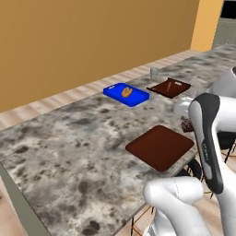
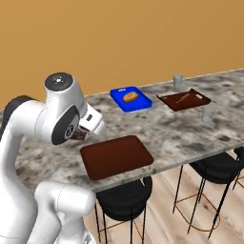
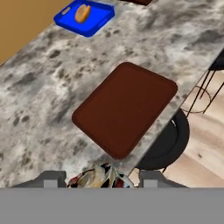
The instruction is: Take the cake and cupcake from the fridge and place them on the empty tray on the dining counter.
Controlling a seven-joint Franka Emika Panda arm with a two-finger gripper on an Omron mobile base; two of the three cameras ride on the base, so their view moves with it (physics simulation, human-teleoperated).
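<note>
The gripper [image 3: 103, 179] hangs above the dining counter [image 3: 39, 109] near its stool-side edge, jaws closed on the cake [image 3: 101, 177] between them. The tray [image 3: 124, 107] lies bare at that edge, just ahead.

A rendered home kitchen's dining area — a long marble-like worktop [image 2: 190, 128] with black bar stools [image 2: 125, 199] beneath, serving trays [image 2: 116, 156], wood floor [image 2: 190, 200], orange walls [image 2: 124, 43].

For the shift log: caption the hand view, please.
Gripper holding the cake above the counter, short of the empty tray.
</note>
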